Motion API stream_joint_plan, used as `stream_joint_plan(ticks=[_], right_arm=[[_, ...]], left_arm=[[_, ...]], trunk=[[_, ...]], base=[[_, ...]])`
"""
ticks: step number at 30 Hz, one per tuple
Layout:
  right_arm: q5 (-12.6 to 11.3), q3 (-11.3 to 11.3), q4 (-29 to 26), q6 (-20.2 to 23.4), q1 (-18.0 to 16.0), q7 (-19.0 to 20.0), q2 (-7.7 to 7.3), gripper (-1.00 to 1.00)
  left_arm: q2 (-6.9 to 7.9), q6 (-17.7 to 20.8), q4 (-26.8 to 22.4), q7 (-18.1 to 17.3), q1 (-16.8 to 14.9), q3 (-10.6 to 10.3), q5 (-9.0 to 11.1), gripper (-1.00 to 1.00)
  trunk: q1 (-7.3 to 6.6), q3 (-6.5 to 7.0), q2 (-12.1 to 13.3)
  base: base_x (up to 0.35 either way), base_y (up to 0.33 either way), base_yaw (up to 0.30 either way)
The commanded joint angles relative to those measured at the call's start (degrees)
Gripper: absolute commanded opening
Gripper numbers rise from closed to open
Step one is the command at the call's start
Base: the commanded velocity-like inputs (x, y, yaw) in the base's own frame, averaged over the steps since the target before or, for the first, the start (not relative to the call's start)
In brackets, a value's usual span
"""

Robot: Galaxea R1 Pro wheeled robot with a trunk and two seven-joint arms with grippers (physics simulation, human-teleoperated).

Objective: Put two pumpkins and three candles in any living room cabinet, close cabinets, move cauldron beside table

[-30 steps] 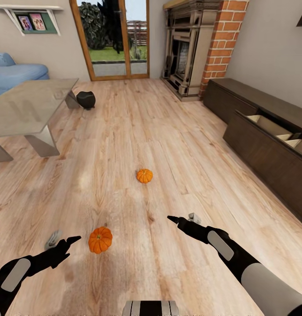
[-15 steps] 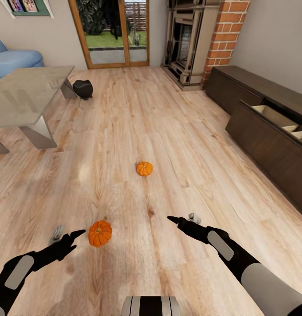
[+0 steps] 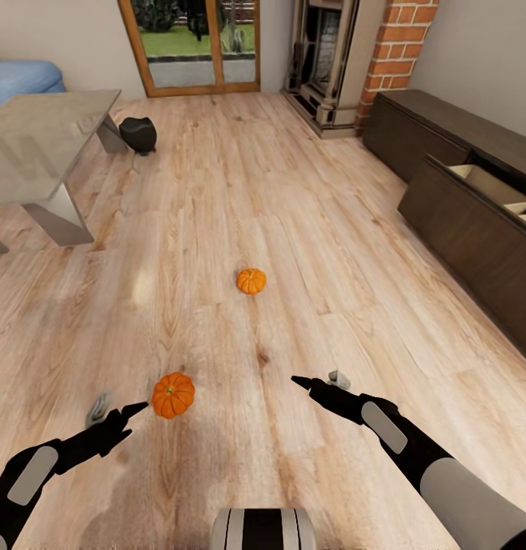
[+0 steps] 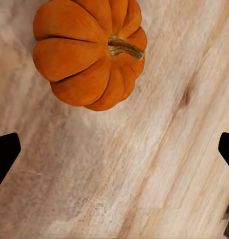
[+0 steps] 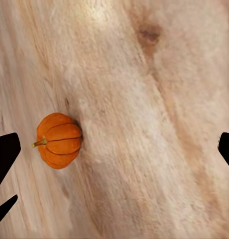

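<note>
Two orange pumpkins lie on the wood floor: the near pumpkin point(image 3: 173, 394) just ahead-right of my left gripper point(image 3: 121, 410), the far pumpkin point(image 3: 251, 280) further ahead in mid-floor. The left wrist view has the near pumpkin point(image 4: 89, 50) ahead of the open left gripper point(image 4: 114, 154), not between its fingers. My right gripper point(image 3: 316, 380) is open and empty above bare floor; its wrist view catches a pumpkin point(image 5: 58, 140) off to one side. The black cauldron point(image 3: 138, 134) sits on the floor beside the table point(image 3: 41, 145). The dark cabinet point(image 3: 461, 221) runs along the right wall. The candles are out of view.
One cabinet drawer point(image 3: 492, 187) stands pulled open, pale inside. A brick fireplace point(image 3: 331, 53) and a glass door point(image 3: 201, 38) are at the far end, with a blue sofa point(image 3: 18, 76) at the far left. Wide floor lies between the pumpkins and the cabinet.
The head view has shifted, so the whole room slides up the picture. The near pumpkin now sits a little ahead of the left fingertips. Both arms hold nearly the same pose.
</note>
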Motion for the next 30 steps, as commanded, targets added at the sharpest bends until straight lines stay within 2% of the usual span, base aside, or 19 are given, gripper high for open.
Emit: stream_joint_plan(ticks=[1,8,30], right_arm=[[-0.4,0.2,0.0,0.1,0.0,0.1,-0.06,1.00],[-0.3,0.2,0.0,-0.1,0.0,0.0,-0.06,1.00],[-0.2,0.2,0.0,-0.1,0.0,0.1,-0.06,1.00]], left_arm=[[0.04,0.3,0.0,0.0,0.0,0.2,0.1,1.00],[0.01,-1.7,-0.1,0.5,0.0,0.3,0.1,1.00],[-0.30,-2.0,-0.1,0.6,0.0,0.3,0.1,1.00]], trunk=[[0.01,-0.26,0.0],[0.19,-1.82,-0.1],[0.76,-6.69,-0.4]], base=[[0.000,0.000,0.000],[0.000,0.000,0.000],[0.000,0.000,0.000]])
